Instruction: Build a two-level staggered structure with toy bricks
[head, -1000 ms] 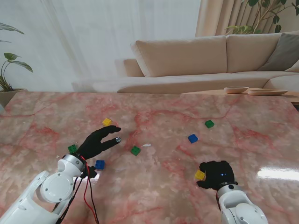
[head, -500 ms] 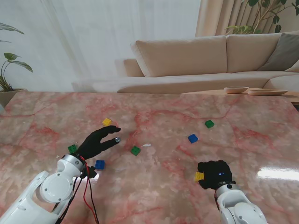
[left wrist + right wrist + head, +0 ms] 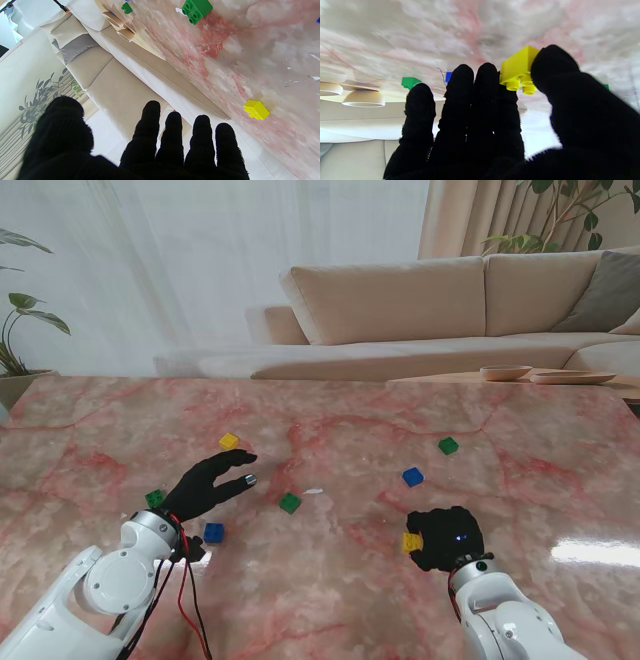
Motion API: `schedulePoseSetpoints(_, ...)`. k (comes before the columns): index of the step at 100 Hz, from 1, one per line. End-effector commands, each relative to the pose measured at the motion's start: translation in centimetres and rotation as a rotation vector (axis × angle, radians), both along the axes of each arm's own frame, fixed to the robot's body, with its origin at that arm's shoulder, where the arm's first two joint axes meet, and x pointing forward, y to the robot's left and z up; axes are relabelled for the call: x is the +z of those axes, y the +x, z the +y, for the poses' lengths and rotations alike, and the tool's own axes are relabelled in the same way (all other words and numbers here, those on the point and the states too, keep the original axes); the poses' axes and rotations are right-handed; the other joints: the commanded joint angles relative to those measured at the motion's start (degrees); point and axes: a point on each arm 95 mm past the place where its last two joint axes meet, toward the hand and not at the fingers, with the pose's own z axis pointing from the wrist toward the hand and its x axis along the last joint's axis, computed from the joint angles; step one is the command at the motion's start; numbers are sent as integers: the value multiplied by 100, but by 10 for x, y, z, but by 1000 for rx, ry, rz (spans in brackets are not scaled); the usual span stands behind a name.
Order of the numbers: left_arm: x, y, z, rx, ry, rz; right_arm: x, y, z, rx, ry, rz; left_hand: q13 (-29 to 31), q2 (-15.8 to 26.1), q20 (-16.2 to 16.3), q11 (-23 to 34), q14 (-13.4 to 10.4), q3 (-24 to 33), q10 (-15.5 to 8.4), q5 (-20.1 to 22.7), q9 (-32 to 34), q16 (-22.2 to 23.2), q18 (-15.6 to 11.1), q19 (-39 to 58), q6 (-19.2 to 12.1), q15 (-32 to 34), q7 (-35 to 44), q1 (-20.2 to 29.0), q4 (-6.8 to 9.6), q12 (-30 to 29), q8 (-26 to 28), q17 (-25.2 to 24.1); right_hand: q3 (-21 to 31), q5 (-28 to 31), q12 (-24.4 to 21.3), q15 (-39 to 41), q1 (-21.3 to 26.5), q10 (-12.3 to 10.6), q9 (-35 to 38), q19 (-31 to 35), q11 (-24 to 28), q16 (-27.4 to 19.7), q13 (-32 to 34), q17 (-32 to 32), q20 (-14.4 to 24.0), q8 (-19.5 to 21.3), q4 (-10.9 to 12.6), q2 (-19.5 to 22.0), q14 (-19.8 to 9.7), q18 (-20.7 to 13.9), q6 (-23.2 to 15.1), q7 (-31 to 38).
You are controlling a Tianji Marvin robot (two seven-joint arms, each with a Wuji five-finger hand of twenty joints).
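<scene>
— Where is the yellow brick?
— Pinched between thumb and fingers of the right hand, toward the tabletop's near edge; the studs show.
— And the left hand?
— Fingers spread, holding nothing; a second yellow brick lies just beyond it.

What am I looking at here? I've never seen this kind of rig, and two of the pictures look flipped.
It is a two-armed robot wearing black five-finger gloves. One camera on its stand looks down at a pink marble table; the other two sit on the wrists and look along the fingers, so their pictures come out upside down. Small toy bricks lie scattered: a green brick, a blue brick and a loose yellow brick, among others. The right hand pinches a held yellow brick between thumb and finger. The left hand is open, holding nothing.
</scene>
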Motion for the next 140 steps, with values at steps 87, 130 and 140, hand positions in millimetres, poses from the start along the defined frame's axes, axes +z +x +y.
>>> schedulePoseSetpoints(87,-3,-2,1,-23,31,19,-9,68,72,150,14,35,-251,216,-45,-1,-246,-225,-68,76,-137,-79,-245,-187,53,-125,-134,137,76,-70,-28,-41,21,-53,40,52,230,-112,-361,174,16,110,-163,-132,-11,160,-100,344,-131,-24,-387,205)
schedulePoseSetpoints(130,-3,-4,3,-22,43,20,-23,81,83,178,-7,68,-250,224,-38,1,-262,-228,-68,71,-137,-80,-249,-180,50,-126,-123,134,71,-68,-27,-38,53,-131,-63,39,189,-128,-607,93,125,88,-322,-227,-20,396,-27,374,-170,-74,-332,-64)
schedulePoseSetpoints(140,-3,-5,3,-21,44,23,-25,83,87,188,-7,68,-251,221,-38,-1,-250,-228,-62,70,-140,-81,-249,-181,50,-127,-123,137,71,-69,-28,-38,70,-156,-80,30,183,-140,-655,73,140,82,-356,-251,-21,435,-17,375,-168,-77,-318,-108)
